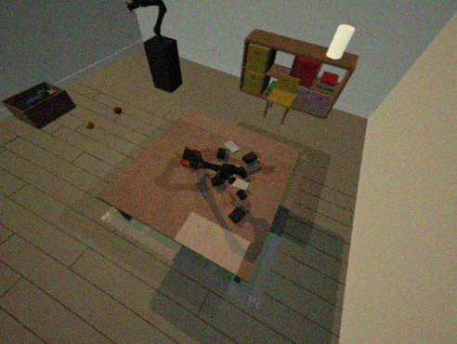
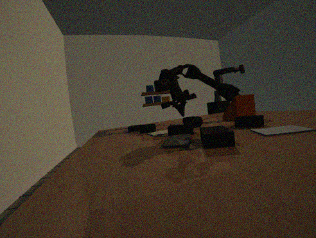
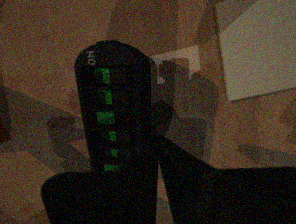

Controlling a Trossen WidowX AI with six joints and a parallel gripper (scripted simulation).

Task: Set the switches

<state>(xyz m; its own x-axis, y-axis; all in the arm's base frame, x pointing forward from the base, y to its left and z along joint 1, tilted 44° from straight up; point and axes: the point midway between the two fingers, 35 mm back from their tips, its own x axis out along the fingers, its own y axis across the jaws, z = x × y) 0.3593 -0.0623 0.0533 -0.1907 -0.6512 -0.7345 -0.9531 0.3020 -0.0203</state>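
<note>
The controller unit (image 3: 117,110) lies on the table (image 1: 153,195) among dark modules, directly under my wrist camera, its row of rocker switches (image 3: 106,118) showing green. White lettering at its far end reads ON. My arm (image 2: 205,78) reaches out and bends down, with the pincer (image 3: 156,175) closed tight and empty just above the unit's near end.
</note>
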